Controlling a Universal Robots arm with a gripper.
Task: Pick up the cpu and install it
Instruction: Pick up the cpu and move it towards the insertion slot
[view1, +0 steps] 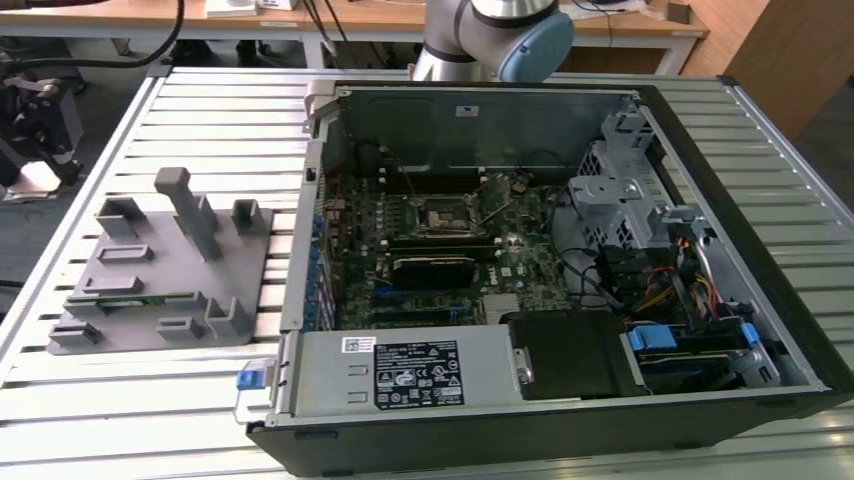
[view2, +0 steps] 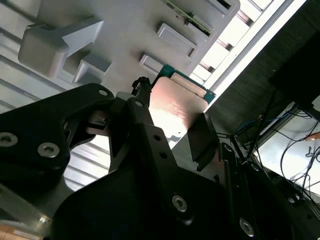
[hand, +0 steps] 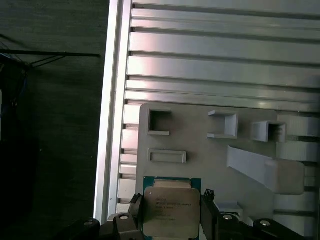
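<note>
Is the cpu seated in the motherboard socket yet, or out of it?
Out. In the first wrist view the cpu sits clamped between the fingers of the gripper, over the grey fixture tray.

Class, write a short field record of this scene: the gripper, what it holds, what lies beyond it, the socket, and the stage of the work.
Gripper: gripper, shut on the cpu
Held item: cpu, silver top, green edge, between the two fingers
Beyond it in both wrist views: grey fixture on the slatted table
Socket: socket, inside the open computer case
Stage: cpu gripped, not yet at the socket
</note>
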